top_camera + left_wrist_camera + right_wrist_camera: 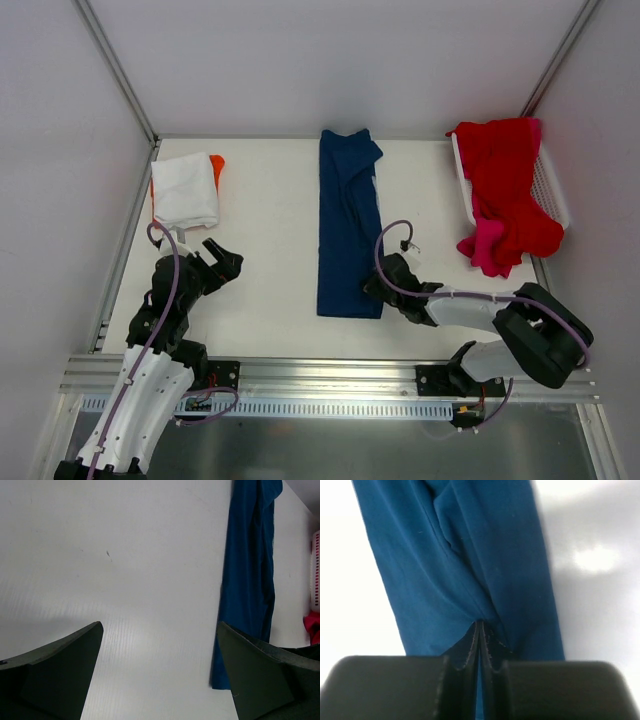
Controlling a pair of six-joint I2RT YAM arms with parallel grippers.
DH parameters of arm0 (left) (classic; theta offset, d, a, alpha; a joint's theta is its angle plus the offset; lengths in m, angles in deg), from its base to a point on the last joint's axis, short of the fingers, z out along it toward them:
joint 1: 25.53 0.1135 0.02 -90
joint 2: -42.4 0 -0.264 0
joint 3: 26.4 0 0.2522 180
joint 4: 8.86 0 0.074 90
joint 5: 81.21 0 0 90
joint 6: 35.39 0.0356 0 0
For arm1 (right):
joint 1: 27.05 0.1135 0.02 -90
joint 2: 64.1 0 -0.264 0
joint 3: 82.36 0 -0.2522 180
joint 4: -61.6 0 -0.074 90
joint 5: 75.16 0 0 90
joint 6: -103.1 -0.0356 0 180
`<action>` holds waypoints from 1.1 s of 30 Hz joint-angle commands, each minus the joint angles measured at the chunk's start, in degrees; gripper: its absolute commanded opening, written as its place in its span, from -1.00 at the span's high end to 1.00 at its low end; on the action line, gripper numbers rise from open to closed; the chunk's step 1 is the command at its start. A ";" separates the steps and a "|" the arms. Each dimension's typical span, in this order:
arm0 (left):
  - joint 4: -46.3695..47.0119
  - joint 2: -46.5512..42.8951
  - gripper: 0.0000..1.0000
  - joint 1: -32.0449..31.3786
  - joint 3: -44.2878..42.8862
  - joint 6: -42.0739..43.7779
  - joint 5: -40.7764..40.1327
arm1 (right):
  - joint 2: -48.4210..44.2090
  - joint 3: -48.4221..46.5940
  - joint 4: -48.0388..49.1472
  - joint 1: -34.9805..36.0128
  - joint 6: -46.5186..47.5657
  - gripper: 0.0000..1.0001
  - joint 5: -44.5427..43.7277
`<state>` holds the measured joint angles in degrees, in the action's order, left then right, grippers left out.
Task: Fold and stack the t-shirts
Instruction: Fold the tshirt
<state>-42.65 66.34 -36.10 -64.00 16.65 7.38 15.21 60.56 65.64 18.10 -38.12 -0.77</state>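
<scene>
A navy blue t-shirt (350,225) lies folded into a long narrow strip down the middle of the table. My right gripper (378,290) is at its near right edge. In the right wrist view the gripper (481,625) is shut, and the blue cloth (460,565) puckers where the tips pinch it. Left of the strip my left gripper (225,262) hovers over bare table, open and holding nothing (160,627), with the shirt's edge (250,580) beside its right finger. A folded white t-shirt (185,190) lies on an orange one (216,165) at the far left.
A white mesh basket (552,185) at the far right holds a crumpled red t-shirt (505,165). A pink one (487,245) spills over its near side onto the table. Metal frame rails run along the left edge and the near edge.
</scene>
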 commanded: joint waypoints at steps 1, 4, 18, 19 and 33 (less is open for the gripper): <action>1.14 -0.83 -0.98 -0.51 0.19 -0.19 1.23 | -1.68 1.71 -27.36 1.95 1.39 0.85 -10.04; 1.22 -1.00 -0.98 -0.42 0.19 -0.45 1.23 | -10.20 -4.69 -39.48 6.44 1.48 0.07 -16.27; 5.08 2.15 -0.98 -1.47 -0.87 -2.91 11.14 | -26.57 -27.14 -72.29 19.98 0.70 -0.99 -27.45; 6.57 3.12 -0.98 -1.91 -0.08 -3.26 12.82 | -26.83 -26.79 -73.86 20.24 0.34 -0.99 -27.80; 34.34 44.50 -0.98 -51.91 -2.17 -19.34 -11.51 | -33.59 -16.51 -73.17 19.37 -4.85 -0.99 -28.33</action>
<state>-17.82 105.14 -84.03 -61.61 2.82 3.95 -14.78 43.69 -5.70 37.64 -40.90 -27.83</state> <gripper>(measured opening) 0.990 0.993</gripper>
